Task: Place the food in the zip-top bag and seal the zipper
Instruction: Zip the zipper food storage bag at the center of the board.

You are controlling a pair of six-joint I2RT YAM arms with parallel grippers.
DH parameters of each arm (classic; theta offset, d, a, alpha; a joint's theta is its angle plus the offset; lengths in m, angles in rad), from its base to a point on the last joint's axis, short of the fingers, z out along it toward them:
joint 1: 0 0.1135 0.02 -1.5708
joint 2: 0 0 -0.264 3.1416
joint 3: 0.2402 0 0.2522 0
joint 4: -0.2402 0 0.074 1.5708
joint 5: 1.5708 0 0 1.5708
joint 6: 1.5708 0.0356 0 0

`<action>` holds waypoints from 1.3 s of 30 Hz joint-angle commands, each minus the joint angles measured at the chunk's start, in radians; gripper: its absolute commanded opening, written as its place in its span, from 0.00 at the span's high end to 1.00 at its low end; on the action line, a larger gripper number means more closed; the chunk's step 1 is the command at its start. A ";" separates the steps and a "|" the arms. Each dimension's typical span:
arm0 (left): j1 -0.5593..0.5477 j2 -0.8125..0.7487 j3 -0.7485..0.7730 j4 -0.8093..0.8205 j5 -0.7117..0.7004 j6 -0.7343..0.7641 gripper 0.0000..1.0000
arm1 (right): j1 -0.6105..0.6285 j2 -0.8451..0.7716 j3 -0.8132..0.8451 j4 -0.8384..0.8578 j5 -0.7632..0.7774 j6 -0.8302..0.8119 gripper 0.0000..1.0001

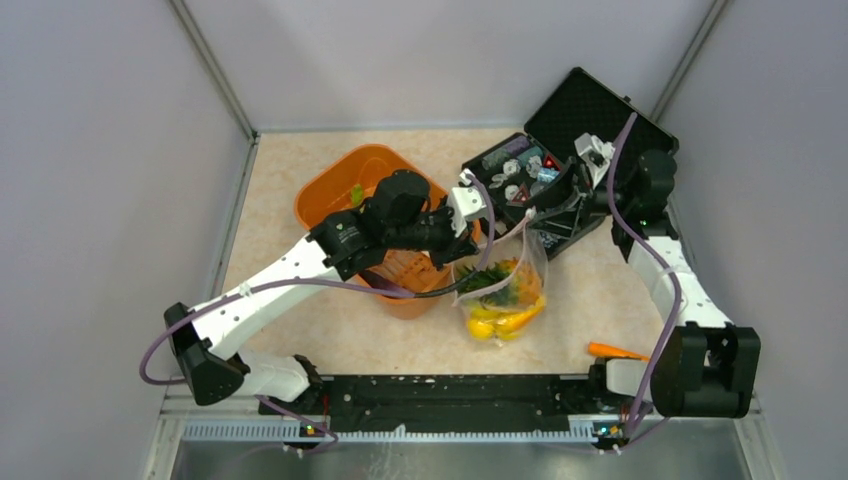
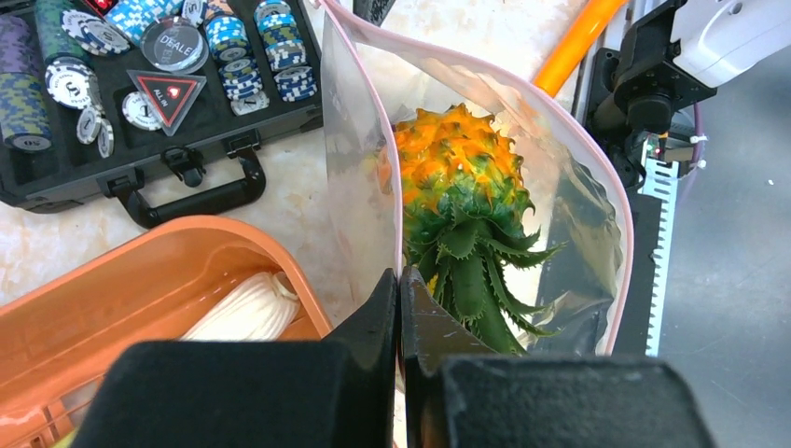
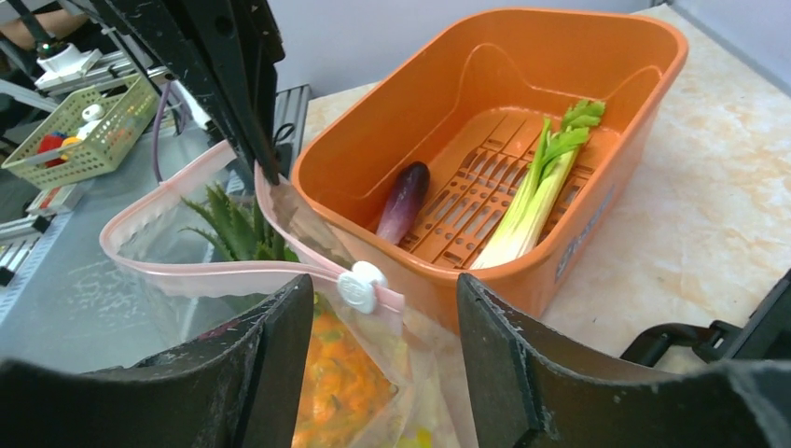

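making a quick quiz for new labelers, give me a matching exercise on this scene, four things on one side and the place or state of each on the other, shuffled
Column one:
1. pineapple
2. eggplant
3. poker chips
4. left gripper

Column two:
a. in the black case
b. shut on the rim of the zip-top bag
c. lying in the orange tub
d. inside the zip-top bag

Pairs: 1-d, 2-c, 3-a, 4-b

The zip-top bag [image 2: 583, 215] is clear, glossy plastic; the orange tub [image 3: 410, 121] smooth plastic.
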 commanded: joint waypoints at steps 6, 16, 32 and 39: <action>0.017 0.006 0.067 0.033 0.005 0.050 1.00 | 0.052 -0.028 -0.032 0.169 -0.123 0.109 0.50; 0.073 -0.028 0.048 0.056 0.049 0.049 1.00 | 0.054 -0.079 -0.067 0.175 -0.123 0.151 0.52; 0.080 -0.057 0.015 0.065 0.033 0.040 1.00 | 0.053 -0.057 -0.069 0.223 -0.121 0.220 0.77; 0.080 -0.054 0.003 0.081 0.025 0.022 1.00 | 0.053 -0.069 -0.056 0.222 -0.101 0.246 0.96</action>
